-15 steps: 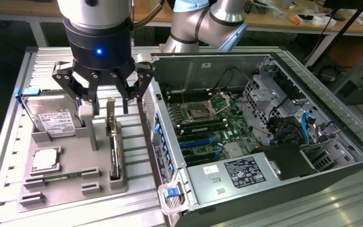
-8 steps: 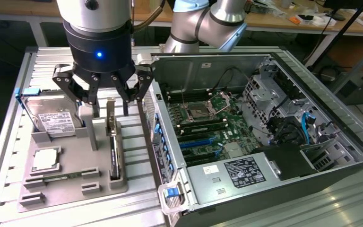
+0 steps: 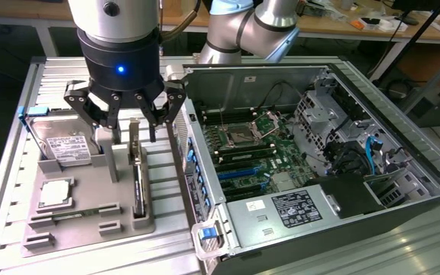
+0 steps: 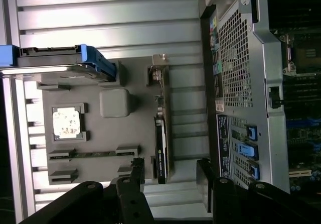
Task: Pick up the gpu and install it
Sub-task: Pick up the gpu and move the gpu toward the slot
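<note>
Your gripper [image 3: 130, 130] hangs upper left in the exterior view, jaws spread wide and holding nothing, just above the upright gpu [image 3: 137, 180].

A silver hard drive [image 3: 69, 150] with a white label stands on edge in a grey holder tray [image 3: 82, 226]; a small square CPU chip [image 3: 55, 193] lies flat in the tray near it; the tray rests on a slatted metal table [image 3: 167, 252]; just beside it, on the exterior view's right, an open computer case [image 3: 266, 73] lies on its side, showing a green motherboard [image 3: 243, 160] and a labelled power supply [image 3: 293, 209].
</note>
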`<state>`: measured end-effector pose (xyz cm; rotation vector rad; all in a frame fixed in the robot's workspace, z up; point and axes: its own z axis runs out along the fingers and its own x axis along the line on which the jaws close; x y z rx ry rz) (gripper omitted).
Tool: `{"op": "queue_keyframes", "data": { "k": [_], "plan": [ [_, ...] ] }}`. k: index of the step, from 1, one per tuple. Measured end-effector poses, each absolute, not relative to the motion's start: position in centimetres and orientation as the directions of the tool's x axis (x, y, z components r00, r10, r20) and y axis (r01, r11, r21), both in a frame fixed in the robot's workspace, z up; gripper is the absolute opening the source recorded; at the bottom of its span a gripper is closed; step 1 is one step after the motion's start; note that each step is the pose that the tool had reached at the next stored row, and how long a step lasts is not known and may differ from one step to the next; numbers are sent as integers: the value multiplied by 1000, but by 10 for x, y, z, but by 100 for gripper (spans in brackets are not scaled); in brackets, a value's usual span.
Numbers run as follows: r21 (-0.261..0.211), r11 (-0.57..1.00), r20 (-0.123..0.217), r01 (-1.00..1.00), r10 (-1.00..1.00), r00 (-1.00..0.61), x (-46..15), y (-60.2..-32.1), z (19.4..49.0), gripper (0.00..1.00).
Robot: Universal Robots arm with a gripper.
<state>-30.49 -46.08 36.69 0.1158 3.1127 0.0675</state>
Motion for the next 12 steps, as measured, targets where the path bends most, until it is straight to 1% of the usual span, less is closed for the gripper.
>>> {"op": "queue_keyframes", "data": {
  "k": [12],
  "plan": [
    [44, 996, -24, 74, 75, -997, -305, -461, 366, 54]
  ]
}}
